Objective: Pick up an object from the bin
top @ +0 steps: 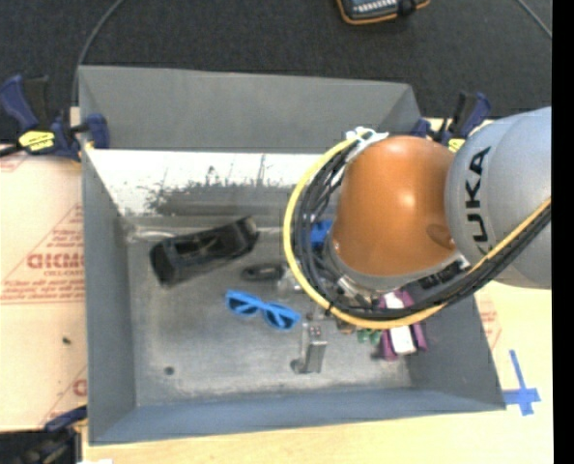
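We see the arm [504,201] reaching into the grey metal bin [103,288] from the right, its orange wrist cover [393,206] and looped cables [297,211] sitting above the jaws. The jaws hang low over a bare patch of the bin floor, toward the front wall. From this angle we cannot tell whether they are apart or together.

Nearest to them is a pair of blue sunglasses [263,309], lying flat just beside the jaws on the view's left and a little farther back, not touching them. Behind the sunglasses, farther from the jaws, lies a small dark object [263,272] whose kind we cannot make out. Well to the left and back of the jaws, a long black object [202,247] lies slanted on the floor near the back wall.

To the right of the jaws, partly under the wrist, a purple object [403,341] and a green one [367,336] sit close together. Back from the jaws, a blue piece [318,232] shows behind the cables.
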`<state>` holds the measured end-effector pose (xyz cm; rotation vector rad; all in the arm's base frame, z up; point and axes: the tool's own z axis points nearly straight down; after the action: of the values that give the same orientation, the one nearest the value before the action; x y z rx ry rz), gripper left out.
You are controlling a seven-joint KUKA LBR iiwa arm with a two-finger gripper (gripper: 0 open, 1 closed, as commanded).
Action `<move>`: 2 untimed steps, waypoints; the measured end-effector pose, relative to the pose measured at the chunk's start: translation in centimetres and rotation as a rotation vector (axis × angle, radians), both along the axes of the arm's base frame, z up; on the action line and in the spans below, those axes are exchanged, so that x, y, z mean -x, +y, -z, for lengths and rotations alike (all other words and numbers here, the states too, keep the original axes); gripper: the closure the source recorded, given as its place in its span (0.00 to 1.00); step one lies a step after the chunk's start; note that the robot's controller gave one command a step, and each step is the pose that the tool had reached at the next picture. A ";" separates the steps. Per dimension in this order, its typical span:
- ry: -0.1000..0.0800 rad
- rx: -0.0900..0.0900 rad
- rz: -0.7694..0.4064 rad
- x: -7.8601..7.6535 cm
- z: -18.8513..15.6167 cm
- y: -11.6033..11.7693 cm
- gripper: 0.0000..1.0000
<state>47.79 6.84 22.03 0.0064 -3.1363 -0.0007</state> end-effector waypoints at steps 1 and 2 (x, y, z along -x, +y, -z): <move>-0.008 -0.001 0.005 -0.2 -0.3 -0.1 0.00; -0.015 -0.002 0.043 -8.8 14.6 -1.9 0.00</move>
<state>56.59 4.95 7.39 -0.0610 -3.1512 -0.0048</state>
